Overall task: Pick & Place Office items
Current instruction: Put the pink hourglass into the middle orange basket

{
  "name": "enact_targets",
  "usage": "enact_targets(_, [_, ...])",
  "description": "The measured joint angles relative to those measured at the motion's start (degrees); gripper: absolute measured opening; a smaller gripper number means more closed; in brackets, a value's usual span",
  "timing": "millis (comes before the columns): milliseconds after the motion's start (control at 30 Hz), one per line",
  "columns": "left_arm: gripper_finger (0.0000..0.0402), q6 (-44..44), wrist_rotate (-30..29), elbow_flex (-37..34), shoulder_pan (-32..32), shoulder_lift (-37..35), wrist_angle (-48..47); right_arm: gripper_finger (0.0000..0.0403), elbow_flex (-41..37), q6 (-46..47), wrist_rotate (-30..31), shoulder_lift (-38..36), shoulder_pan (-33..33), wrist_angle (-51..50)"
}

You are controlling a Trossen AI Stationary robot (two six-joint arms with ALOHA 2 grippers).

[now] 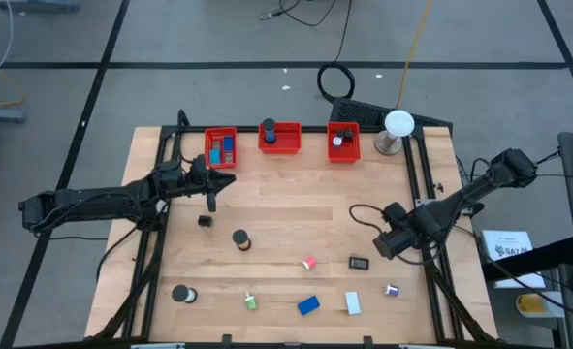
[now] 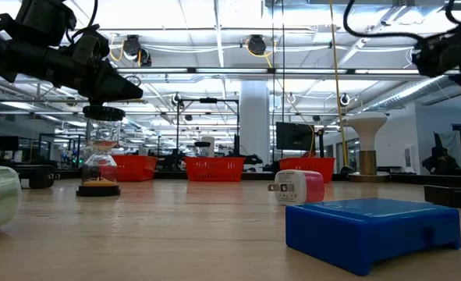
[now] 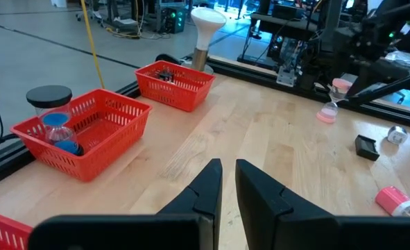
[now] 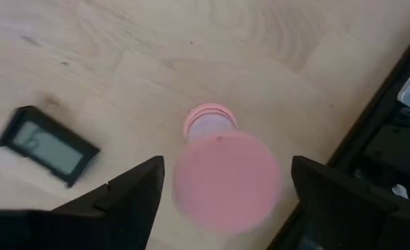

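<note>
Small office items lie scattered on the wooden table: a blue block point(image 1: 308, 305), a white block point(image 1: 352, 304), a black display point(image 1: 360, 262), a pink-and-white plug point(image 1: 309, 263), a black-capped hourglass point(image 2: 101, 156), a black roll point(image 1: 182, 294), a green bit point(image 1: 251, 301). My right gripper point(image 4: 227, 170) hangs open over a pink hourglass point(image 4: 225, 180) that stands upright near the table's right edge. One finger is on either side of its top cap, and a gap shows at each. My left gripper point(image 1: 211, 200) is shut on nothing, in the air in front of the left bin point(image 1: 221, 147).
Three red bins stand along the far edge; the middle one point(image 3: 87, 132) holds a blue hourglass point(image 3: 52, 114). A white lamp-like dome point(image 1: 397, 126) stands at the far right corner. Black frame rails point(image 1: 424, 194) run along the sides. A black cube point(image 1: 206, 221) sits near my left gripper.
</note>
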Motion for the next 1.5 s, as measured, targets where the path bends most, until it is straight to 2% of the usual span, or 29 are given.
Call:
enact_targets(133, [0.0047,0.0,0.0,0.0,0.0,0.0,0.0,0.0268,-2.4,-0.1,0.2,0.0,0.0,2.3])
enact_targets(300, [0.0047,0.0,0.0,0.0,0.0,0.0,0.0,0.019,-2.5,-0.5,0.2,0.0,0.0,3.9])
enact_targets(533, [0.0047,0.0,0.0,0.0,0.0,0.0,0.0,0.0186,3.2,-7.8,3.3,0.0,-4.4,3.8])
enact_targets(733, [0.0047,-0.1,-0.1,0.0,0.0,0.0,0.1,0.0186,9.6,-23.4,6.1,2.9,-14.9,4.4])
enact_targets(1033, [0.0047,-0.4,-0.1,0.0,0.0,0.0,0.1,0.0186,20.1,-53.0,4.3,16.8,-30.0,14.0])
enact_targets(1233, [0.0047,0.0,-0.1,0.0,0.0,0.0,0.2,0.0186,29.4,-70.1,3.0,27.4,-36.8,18.5])
enact_targets(1367, [0.0047,-2.9,-0.1,0.0,0.0,0.0,0.3,0.0186,36.5,-80.0,1.3,34.5,-40.3,20.9])
enact_targets(1500, [0.0044,-3.5,-1.5,-0.6,-0.4,0.2,7.9,0.0186,42.7,-88.8,-0.3,40.4,-42.8,22.1])
